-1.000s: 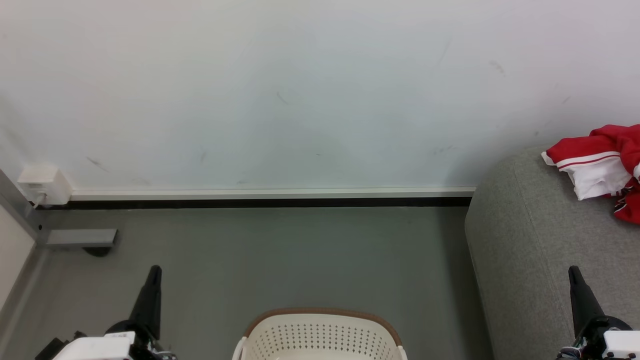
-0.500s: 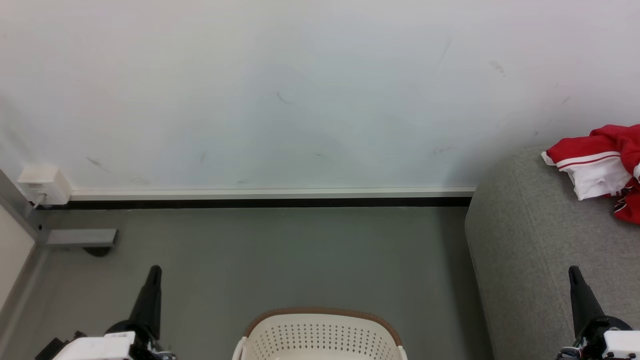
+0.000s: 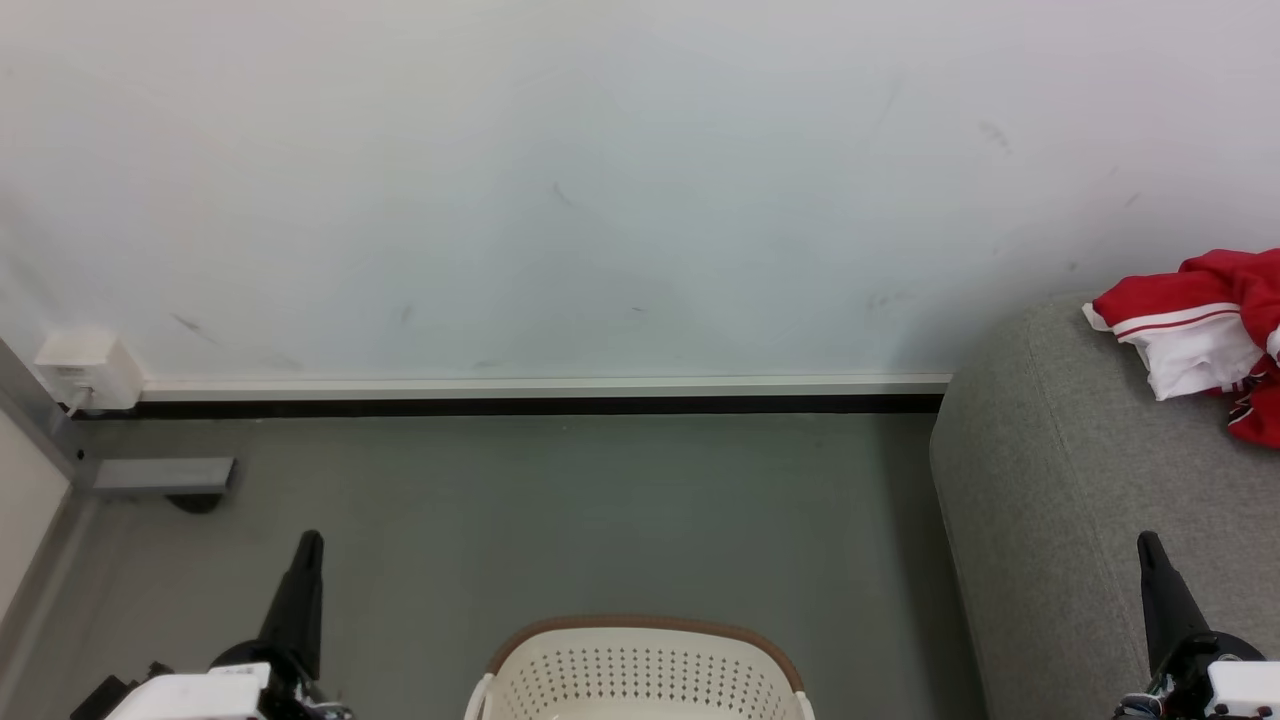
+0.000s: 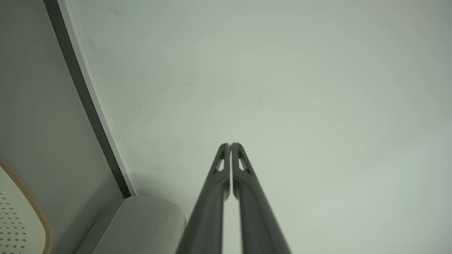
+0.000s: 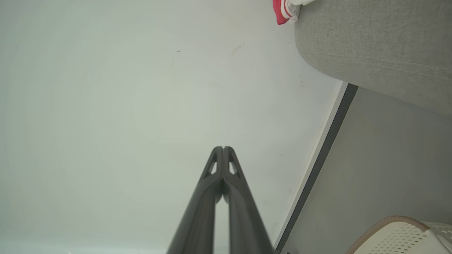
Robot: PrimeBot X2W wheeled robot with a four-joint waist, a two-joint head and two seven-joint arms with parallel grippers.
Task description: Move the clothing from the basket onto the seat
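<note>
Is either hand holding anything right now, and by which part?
Nothing is held. The left hand and right hand are shut, empty; the clothing lies on the seat.

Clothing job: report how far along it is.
Done: red-and-white clothing lies on the grey seat. In hand: nothing; the left gripper and right gripper are shut and empty, either side of the basket. Remaining: unclear, since the basket's inside is cut off at the head view's bottom edge.

basket (image 3: pixel 640 672) – perforated plastic | seat (image 3: pixel 1060 480) – matt woven cloth
</note>
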